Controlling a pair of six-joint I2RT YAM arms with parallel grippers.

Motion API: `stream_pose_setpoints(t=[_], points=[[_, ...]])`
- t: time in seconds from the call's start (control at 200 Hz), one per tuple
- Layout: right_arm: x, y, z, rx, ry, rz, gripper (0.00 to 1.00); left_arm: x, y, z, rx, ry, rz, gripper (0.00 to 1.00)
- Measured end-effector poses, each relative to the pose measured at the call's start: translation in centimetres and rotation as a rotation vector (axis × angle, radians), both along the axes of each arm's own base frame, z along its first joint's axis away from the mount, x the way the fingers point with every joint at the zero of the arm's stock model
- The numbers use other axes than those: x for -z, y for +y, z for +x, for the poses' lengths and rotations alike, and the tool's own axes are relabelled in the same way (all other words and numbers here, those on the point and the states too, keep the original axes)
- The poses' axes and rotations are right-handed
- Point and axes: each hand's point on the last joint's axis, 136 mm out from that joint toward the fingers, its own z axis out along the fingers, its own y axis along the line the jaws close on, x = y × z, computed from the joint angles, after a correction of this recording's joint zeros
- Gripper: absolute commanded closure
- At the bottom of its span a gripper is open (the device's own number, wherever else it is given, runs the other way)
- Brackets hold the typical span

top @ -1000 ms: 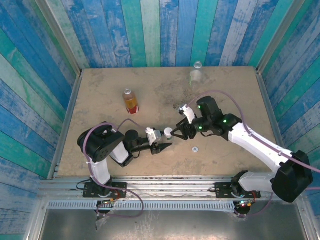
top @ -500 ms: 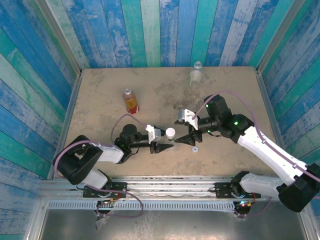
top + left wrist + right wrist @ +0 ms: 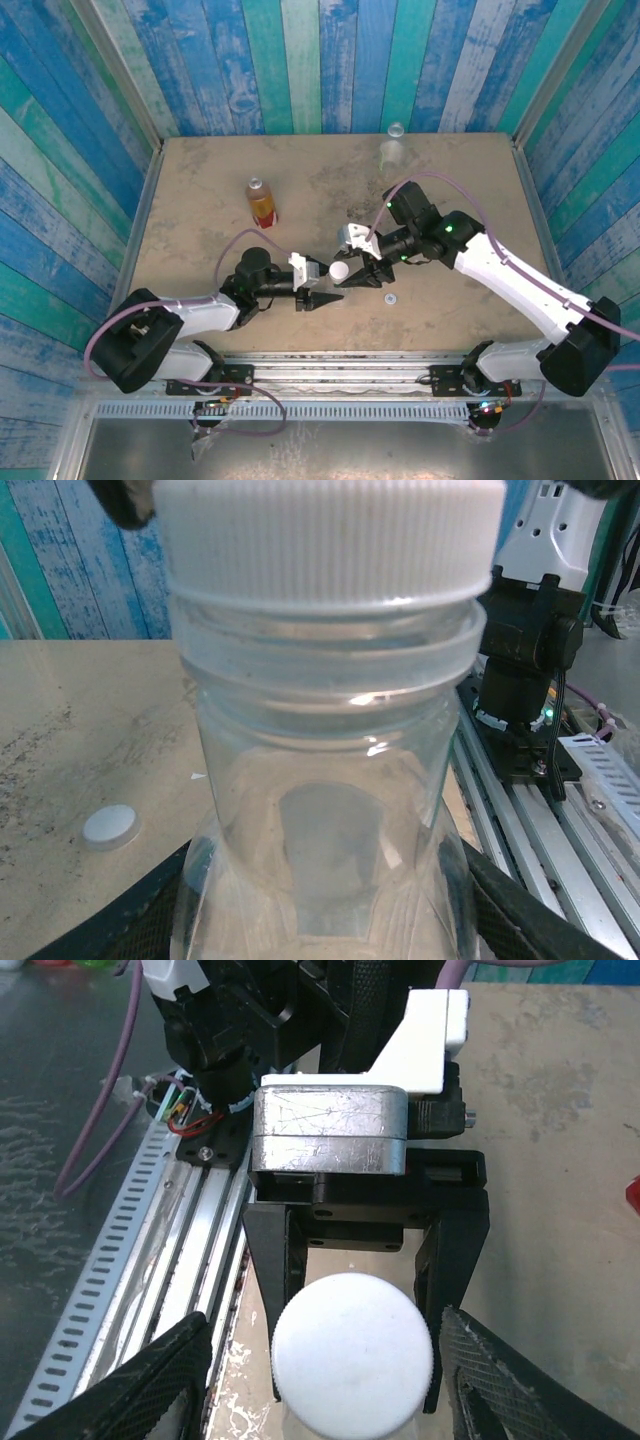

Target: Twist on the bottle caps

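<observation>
Near the middle of the sandy bench's [image 3: 200, 180] near edge, the left gripper [image 3: 325, 296] clamps a small clear plastic bottle [image 3: 320, 830] upright, a ribbed white screw cap [image 3: 352, 1350] on its neck. The right gripper [image 3: 356, 274] straddles that cap, fingers wide and clear of it. A loose round white cap [image 3: 388, 298] lies just right. Farther back, left of centre, stands an amber-filled plastic bottle [image 3: 261, 203]. A taller clear bottle [image 3: 392, 150] stands at the far edge.
</observation>
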Motion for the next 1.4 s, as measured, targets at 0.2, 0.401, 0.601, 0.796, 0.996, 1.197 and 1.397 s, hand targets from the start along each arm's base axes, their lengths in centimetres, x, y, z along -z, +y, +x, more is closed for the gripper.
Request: stream_pose_setpoints(t=[0.2, 0.401, 0.601, 0.796, 0.996, 1.197, 1.397], points=[[0.2, 0.1, 0.1, -0.005, 0.003, -0.006, 0.51, 0.0, 0.0, -0.1, 0.004, 0.003, 0.002, 0.46], [0.6, 0.3, 0.3, -0.006, 0.010, -0.015, 0.59, 0.1, 0.0, -0.3, 0.010, 0.009, 0.007, 0.46], [0.3, 0.3, 0.5, 0.009, 0.010, -0.016, 0.69, -0.2, 0.2, -0.1, -0.010, 0.006, 0.005, 0.47], [0.3, 0.5, 2.0, 0.099, 0.007, -0.026, 0.71, -0.4, 0.4, 1.3, -0.100, 0.004, 0.008, 0.48], [0.4, 0.6, 5.2, 0.350, 0.024, -0.028, 0.80, -0.5, 0.7, 4.6, -0.267, 0.020, 0.040, 0.49], [-0.3, 0.4, 8.8, 0.687, 0.038, -0.013, 0.77, -1.3, 0.5, 8.4, -0.418, 0.043, 0.060, 0.49], [-0.9, -0.1, 9.6, 0.800, 0.030, 0.011, 0.52, -1.6, 0.3, 9.2, -0.444, 0.045, 0.067, 0.48]])
